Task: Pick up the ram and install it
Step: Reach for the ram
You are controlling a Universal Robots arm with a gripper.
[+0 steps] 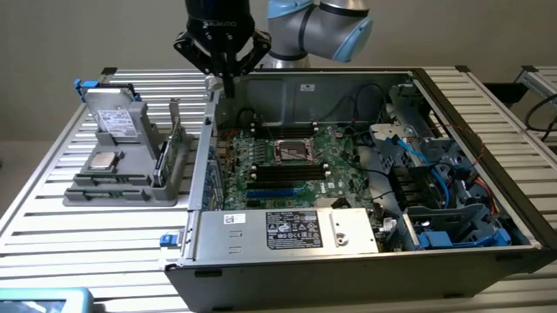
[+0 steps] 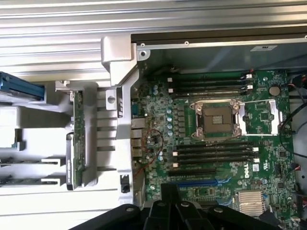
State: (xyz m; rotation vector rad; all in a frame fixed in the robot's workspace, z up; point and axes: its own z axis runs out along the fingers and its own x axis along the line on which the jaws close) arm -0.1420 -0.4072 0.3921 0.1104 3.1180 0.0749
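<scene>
On a slatted metal table, nearest, an open computer case with its motherboard exposed. Just beside it, toward the exterior view's left, a grey holder; standing on edge in the slots at its front, the ram. Farther back, above the case's rear corner, the gripper, pinched fully together, gripping nothing, well apart from the ram.

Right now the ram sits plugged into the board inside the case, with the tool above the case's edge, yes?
Not quite. The ram is not on the board. It stands on edge in the gray holder outside the case, as the wrist view shows. The tool does hang above the case's edge.
</scene>
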